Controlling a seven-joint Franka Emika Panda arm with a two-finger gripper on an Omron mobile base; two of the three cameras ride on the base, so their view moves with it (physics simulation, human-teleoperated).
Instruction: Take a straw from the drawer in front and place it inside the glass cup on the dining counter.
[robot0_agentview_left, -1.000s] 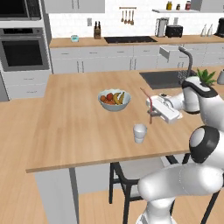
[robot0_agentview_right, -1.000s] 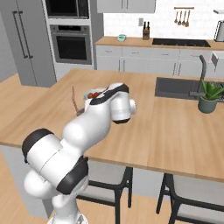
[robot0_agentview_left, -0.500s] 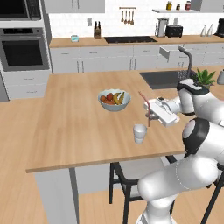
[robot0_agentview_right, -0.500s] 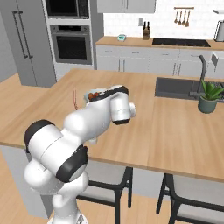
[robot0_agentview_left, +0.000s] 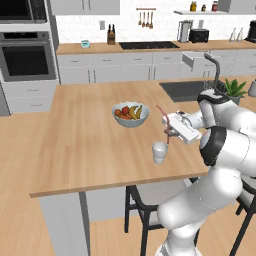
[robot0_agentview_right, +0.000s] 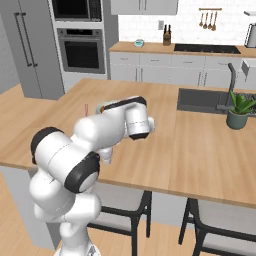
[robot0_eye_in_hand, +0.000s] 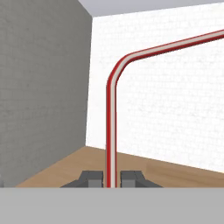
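With our pincer (robot0_agentview_left: 168, 131) clamped on the straw (robot0_agentview_left: 165, 125) just above the glass cup (robot0_agentview_left: 159, 152), we risk its tip catching the rim and tipping the cup.

Walls: white tile backsplash (robot0_agentview_left: 165, 27) behind the far worktop.
Floor: light wood planks (robot0_agentview_left: 15, 150).
Oven: built-in wall oven (robot0_agentview_left: 27, 57), dark door, at left.
Fridge: tall grey doors (robot0_agentview_right: 25, 47).
Hob: black (robot0_agentview_left: 147, 45), set in the far worktop.
Stools: dark-framed (robot0_agentview_right: 122, 207), tucked under the near surface.
Plant: potted green (robot0_agentview_right: 239, 111) beside the sink (robot0_agentview_right: 202, 100).
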